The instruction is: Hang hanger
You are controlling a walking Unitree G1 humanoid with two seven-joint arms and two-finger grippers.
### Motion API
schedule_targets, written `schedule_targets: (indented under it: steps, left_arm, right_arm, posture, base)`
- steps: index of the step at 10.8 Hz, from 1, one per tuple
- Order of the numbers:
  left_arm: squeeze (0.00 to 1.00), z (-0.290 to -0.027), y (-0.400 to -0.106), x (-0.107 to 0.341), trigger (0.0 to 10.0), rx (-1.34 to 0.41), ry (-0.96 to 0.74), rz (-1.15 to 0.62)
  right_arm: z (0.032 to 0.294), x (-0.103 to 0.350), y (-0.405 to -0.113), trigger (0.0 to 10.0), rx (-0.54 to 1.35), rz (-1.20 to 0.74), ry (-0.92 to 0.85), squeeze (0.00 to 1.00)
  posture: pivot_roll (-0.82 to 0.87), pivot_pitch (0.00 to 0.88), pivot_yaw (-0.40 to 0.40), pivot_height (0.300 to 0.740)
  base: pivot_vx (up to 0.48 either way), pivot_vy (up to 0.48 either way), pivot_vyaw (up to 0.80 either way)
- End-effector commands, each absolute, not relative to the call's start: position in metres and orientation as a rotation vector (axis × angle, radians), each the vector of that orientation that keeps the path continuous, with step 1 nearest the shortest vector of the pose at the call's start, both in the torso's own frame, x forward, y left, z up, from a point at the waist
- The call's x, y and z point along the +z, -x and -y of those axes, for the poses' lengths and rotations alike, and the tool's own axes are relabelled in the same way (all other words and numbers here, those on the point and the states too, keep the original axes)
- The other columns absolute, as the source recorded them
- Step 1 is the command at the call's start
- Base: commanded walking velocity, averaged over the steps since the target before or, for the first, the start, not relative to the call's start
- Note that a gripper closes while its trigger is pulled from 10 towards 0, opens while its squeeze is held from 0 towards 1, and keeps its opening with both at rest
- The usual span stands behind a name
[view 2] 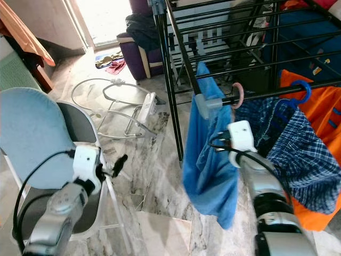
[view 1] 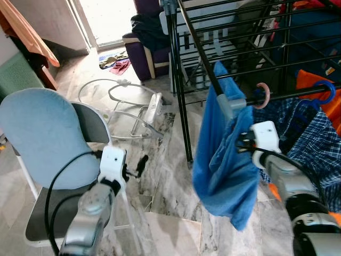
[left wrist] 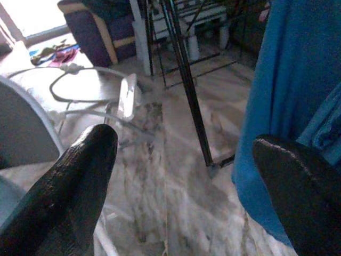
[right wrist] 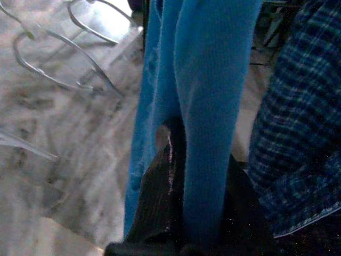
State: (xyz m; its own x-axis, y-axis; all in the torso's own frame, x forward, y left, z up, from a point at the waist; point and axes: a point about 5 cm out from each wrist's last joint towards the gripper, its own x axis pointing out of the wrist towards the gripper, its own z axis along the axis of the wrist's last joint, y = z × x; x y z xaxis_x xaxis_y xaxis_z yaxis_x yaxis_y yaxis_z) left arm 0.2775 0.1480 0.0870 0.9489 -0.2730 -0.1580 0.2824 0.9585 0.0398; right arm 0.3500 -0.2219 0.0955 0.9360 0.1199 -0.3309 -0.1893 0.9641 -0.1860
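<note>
Blue cloth (view 1: 224, 165) on its hanger (view 1: 262, 95) hangs from the rack rail (view 1: 287, 94), directly above my right end effector (right wrist: 184, 176), which pinches the cloth; my left end effector (left wrist: 186, 176) is spread, well apart.

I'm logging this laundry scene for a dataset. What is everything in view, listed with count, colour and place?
Drying rack: one, black, ahead on the right.
Blue cloth: one, hanging from the rack's front rail.
Pink hanger hook: one, on that rail.
Blue hanger hook: one, farther right on the rail.
Plaid garment: one, dark blue, on the rack.
Orange garment: one, behind the plaid.
Chair: one, light blue back, on the left.
White wire frame: one, on the floor.
Sofa: one, purple, at the back.
Left gripper: jaws open, above the floor.
Right gripper: jaws around the blue cloth.
</note>
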Motion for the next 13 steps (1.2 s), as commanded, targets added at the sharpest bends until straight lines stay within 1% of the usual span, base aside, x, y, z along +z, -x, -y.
schedule_targets:
  steps: [1, 2, 4, 6, 8, 9, 10, 11, 13]
  left_arm:
    - [0.0, -0.15, -0.279, 0.088, 10.0, -0.275, -0.094, -0.136]
    - [0.0, -0.142, -0.281, 0.091, 10.0, -0.274, -0.089, -0.108]
    - [0.0, -0.134, -0.277, 0.093, 10.0, -0.239, -0.059, -0.077]
    - [0.0, -0.131, -0.277, 0.098, 10.0, -0.194, -0.051, -0.037]
    - [0.0, -0.14, -0.28, 0.096, 10.0, -0.134, -0.049, -0.036]
    - [0.0, -0.143, -0.28, 0.094, 10.0, -0.117, -0.049, -0.038]
    - [0.0, -0.144, -0.277, 0.092, 10.0, -0.11, -0.049, -0.045]
    - [0.0, -0.146, -0.272, 0.089, 10.0, -0.101, -0.05, -0.055]
    - [0.0, -0.156, -0.258, 0.082, 10.0, -0.067, -0.046, -0.081]
  right_arm:
    - [0.211, 0.119, -0.359, 10.0, 0.186, -0.208, 0.233, 0.0]
    - [0.204, 0.121, -0.357, 10.0, 0.211, -0.158, 0.249, 0.0]
    - [0.192, 0.121, -0.349, 10.0, 0.224, -0.129, 0.169, 0.0]
    - [0.195, 0.116, -0.338, 10.0, 0.155, -0.099, 0.136, 0.0]
    - [0.205, 0.117, -0.321, 10.0, 0.03, -0.051, 0.186, 0.0]
    - [0.218, 0.115, -0.312, 10.0, -0.048, -0.063, 0.214, 0.0]
    - [0.225, 0.113, -0.304, 10.0, -0.069, -0.07, 0.245, 0.0]
    - [0.227, 0.108, -0.294, 10.0, -0.081, -0.091, 0.228, 0.0]
    - [0.22, 0.091, -0.269, 10.0, -0.06, -0.141, 0.176, 0.0]
  posture:
    - [-0.15, 0.0, 0.149, 0.74]
    - [-0.14, 0.0, 0.148, 0.74]
    - [-0.12, 0.0, 0.136, 0.74]
    - [-0.11, 0.0, 0.122, 0.74]
    - [-0.11, 0.0, 0.105, 0.74]
    - [-0.11, 0.0, 0.107, 0.74]
    - [-0.12, 0.0, 0.108, 0.74]
    - [-0.13, 0.0, 0.114, 0.74]
    - [-0.13, 0.0, 0.13, 0.74]
  base:
    - [0.0, 0.0, 0.0]
    - [0.0, 0.0, 0.0]
    - [0.0, 0.0, 0.0]
    - [0.0, 0.0, 0.0]
    - [0.0, 0.0, 0.0]
    - [0.0, 0.0, 0.0]
    - [0.0, 0.0, 0.0]
    - [0.0, 0.0, 0.0]
    - [0.0, 0.0, 0.0]
